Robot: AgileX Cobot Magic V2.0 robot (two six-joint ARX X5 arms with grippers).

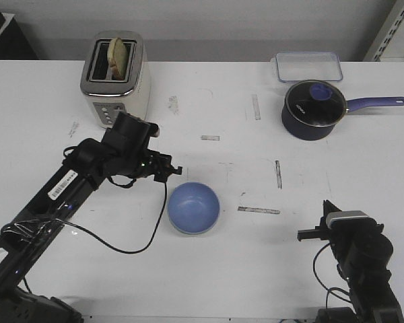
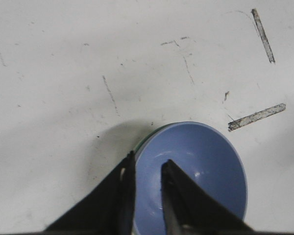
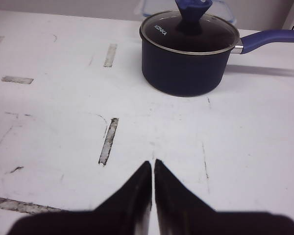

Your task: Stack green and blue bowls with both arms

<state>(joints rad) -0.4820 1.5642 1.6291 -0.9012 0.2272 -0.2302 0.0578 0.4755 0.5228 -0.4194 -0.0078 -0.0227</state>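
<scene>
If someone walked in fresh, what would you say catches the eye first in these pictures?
The blue bowl mid-table, with a green rim peeking from under it in the left wrist view, so it seems nested in the green bowl. The left claw is up in the air, well above it. Farther back stand a toaster holding bread on the left and a navy saucepan on the right.

- Right gripper (image 3: 153,169): the 2 fingers closed together, nothing between them, over the white table (image 3: 49,147).
- Navy saucepan (image 3: 186,63), glass lid on, near table's far edge.
- Clear container (image 3: 147,7) behind it.
</scene>
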